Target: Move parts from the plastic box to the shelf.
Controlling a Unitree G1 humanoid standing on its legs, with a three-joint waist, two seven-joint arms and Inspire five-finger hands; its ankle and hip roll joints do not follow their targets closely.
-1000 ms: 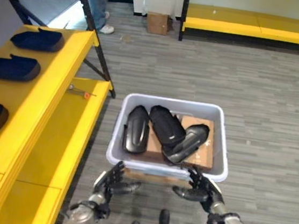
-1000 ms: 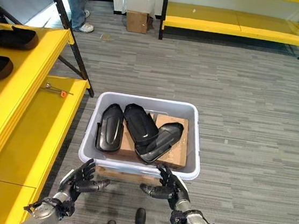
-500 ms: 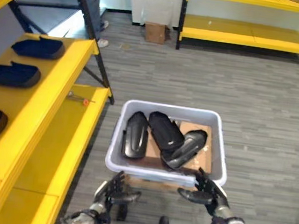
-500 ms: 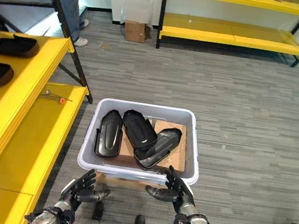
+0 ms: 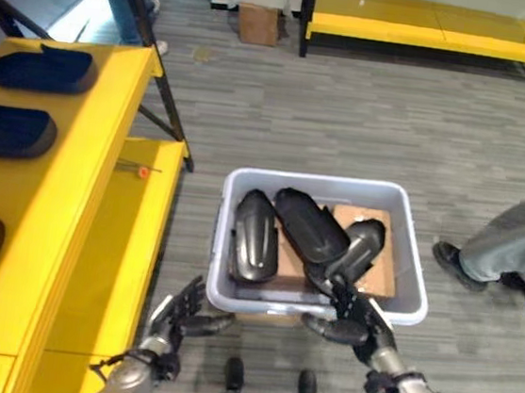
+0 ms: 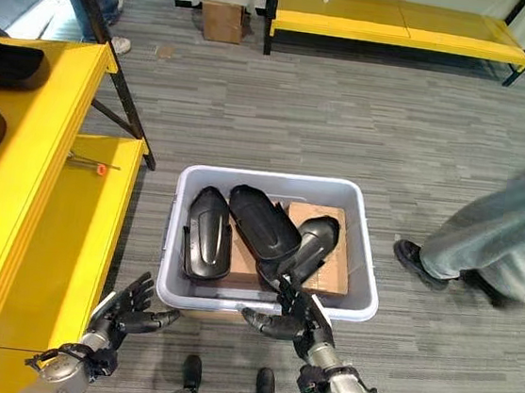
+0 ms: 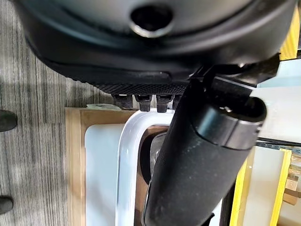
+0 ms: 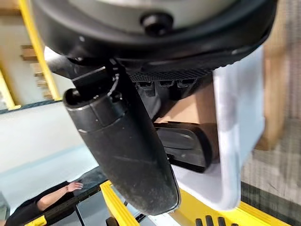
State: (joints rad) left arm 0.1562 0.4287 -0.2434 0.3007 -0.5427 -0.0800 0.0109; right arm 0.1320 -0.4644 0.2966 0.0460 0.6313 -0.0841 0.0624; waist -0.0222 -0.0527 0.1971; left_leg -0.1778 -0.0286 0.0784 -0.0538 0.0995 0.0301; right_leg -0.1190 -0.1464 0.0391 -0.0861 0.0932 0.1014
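Parts, 3 of them, lie in the plastic box (image 5: 226, 249) on the floor just ahead of the robot: a left part (image 5: 255, 236) along the box's left wall, a middle part (image 5: 310, 226) lying diagonally, and a right part (image 5: 357, 249) leaning across a sheet of brown cardboard (image 5: 375, 266) in the right half. Three more dark parts (image 5: 36, 67) already rest in a row on the yellow shelf (image 5: 90, 129) at the left, so the task looks partly done, with another pick about to start. The left hand (image 5: 183, 313) hovers at the box's near left corner, fingers spread and relaxed, holding nothing. The right hand (image 5: 350, 318) is at the near rim toward the right, fingers likewise loosely extended over the rim and empty; its fingertips reach toward the near end of the right part without clearly touching it. In the right wrist view the thumb sticks out straight with the box's white rim beyond it. A person's leg (image 5: 514, 239) and shoe show on the floor to the right of the box. My reading is that the reach into the box is in hand; next, the right hand would need to close around the right part and lift it clear before turning left toward the shelf.
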